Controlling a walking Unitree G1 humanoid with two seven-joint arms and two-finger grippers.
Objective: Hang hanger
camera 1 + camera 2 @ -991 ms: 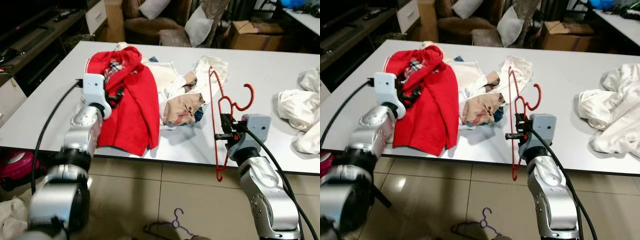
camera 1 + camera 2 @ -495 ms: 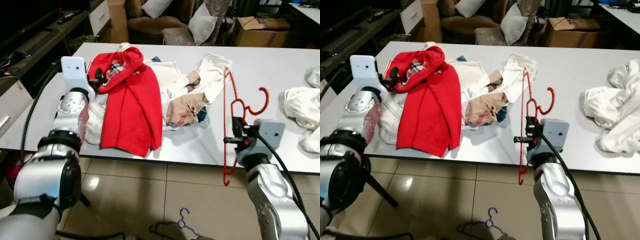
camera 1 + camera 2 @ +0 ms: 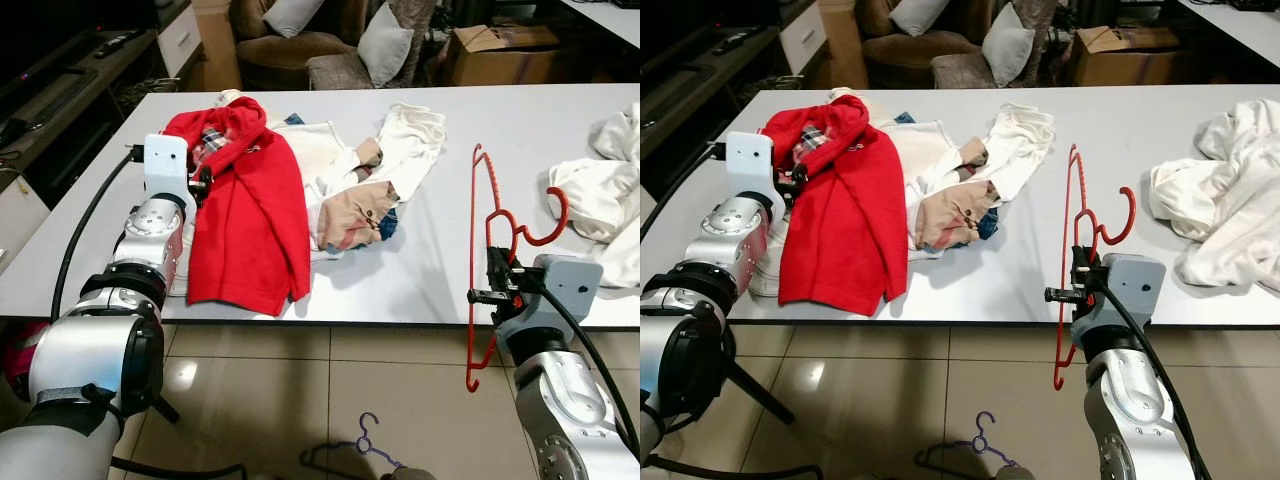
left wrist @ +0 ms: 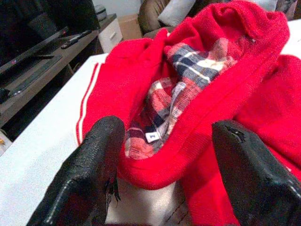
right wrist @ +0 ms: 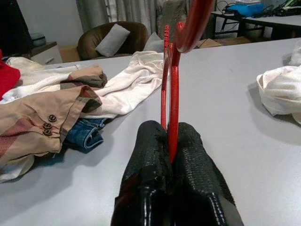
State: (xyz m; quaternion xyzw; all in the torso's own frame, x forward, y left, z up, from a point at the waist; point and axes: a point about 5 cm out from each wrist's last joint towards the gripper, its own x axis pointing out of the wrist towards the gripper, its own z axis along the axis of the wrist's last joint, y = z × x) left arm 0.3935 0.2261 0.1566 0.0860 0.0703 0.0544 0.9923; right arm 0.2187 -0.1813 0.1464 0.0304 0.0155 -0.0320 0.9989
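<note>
The red hanger [image 3: 487, 262] stands upright, clamped in my right tool [image 3: 497, 288] at about 4 o'clock, by the table [image 3: 440, 260] edge. My left tool [image 4: 160, 174] gapes at the red hoodie [image 3: 250, 210]. Likely next: thread the hanger into the collar.

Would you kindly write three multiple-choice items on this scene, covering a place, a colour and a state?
1. Where does the purple hanger lie?
A. on the table
B. on the floor
C. on the sofa

2. What colour is the hanger in the right end effector?
A. red
B. purple
C. white

3. How is the left end effector?
A. shut on a sleeve
B. shut on nothing
C. open

Answers: 1 B, it rests on the tiles before the table. 2 A, its wire is red. 3 C, its fingers stand apart before the red hoodie.
</note>
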